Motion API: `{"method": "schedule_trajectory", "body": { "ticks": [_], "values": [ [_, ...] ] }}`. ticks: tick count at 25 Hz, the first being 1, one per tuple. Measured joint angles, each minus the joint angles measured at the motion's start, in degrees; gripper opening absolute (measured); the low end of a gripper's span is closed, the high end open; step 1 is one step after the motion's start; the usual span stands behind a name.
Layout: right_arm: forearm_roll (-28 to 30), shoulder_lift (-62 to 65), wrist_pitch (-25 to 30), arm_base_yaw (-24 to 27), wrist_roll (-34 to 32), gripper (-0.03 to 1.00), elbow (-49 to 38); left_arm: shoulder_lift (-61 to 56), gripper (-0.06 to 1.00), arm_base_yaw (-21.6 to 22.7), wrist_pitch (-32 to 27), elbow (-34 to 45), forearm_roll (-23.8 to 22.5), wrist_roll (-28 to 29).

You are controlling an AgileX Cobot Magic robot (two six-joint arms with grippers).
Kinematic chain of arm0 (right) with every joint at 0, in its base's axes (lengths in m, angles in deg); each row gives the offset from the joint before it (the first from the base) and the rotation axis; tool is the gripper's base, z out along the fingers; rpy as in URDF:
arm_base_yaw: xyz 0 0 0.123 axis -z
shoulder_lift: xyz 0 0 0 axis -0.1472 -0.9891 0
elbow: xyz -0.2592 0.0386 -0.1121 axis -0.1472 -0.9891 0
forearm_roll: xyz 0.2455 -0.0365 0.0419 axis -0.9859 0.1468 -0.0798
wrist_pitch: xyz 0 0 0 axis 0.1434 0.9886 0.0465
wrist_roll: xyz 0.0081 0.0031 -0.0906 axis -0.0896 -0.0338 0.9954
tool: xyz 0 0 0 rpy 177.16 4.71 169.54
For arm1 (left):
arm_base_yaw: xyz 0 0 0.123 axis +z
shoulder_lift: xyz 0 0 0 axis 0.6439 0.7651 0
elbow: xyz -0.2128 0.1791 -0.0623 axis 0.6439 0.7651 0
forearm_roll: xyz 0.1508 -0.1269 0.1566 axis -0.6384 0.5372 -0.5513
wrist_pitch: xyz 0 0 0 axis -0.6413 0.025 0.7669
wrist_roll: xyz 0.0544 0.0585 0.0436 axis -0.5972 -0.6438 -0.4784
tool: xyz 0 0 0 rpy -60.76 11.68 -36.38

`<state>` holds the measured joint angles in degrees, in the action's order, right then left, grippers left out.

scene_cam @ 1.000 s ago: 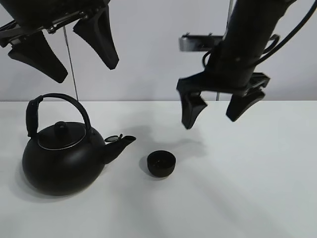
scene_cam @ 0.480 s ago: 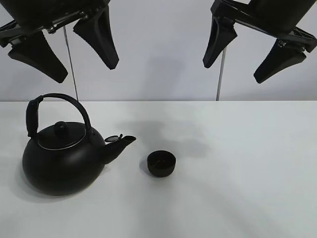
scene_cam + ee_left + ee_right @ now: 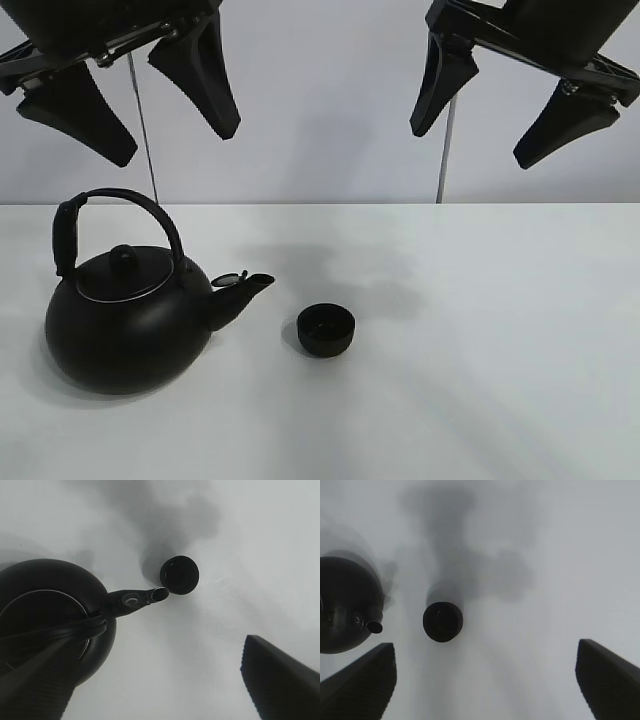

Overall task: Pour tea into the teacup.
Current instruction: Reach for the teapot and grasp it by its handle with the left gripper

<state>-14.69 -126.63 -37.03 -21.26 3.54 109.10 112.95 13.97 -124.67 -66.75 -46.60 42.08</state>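
The small black teacup stands on the white table, just right of the spout of the big black kettle. The kettle stands upright at the left with its handle up. The cup also shows in the left wrist view and the right wrist view, as does the kettle. My left gripper hangs open and empty high above the kettle. My right gripper hangs open and empty high above the table, right of the cup.
The white table runs to a pale wall at the back. Two thin vertical rods stand at the table's rear edge.
My right gripper has risen from well above the table, up and to the right of the cup, to high near the top of the view. The left gripper, kettle and cup have not moved.
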Motion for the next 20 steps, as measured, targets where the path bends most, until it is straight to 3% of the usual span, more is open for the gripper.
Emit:
{"method": "schedule_trajectory", "body": {
  "ticks": [11,20],
  "values": [
    [0.00,0.00,-0.34,0.00,-0.24,0.67,0.00,0.00,0.64,0.00,-0.05,0.00,0.00,0.00],
    [0.00,0.00,-6.34,0.00,-0.31,0.67,0.00,-1.04,0.64,0.98,-0.53,0.35,-2.06,0.00]
  ]
}}
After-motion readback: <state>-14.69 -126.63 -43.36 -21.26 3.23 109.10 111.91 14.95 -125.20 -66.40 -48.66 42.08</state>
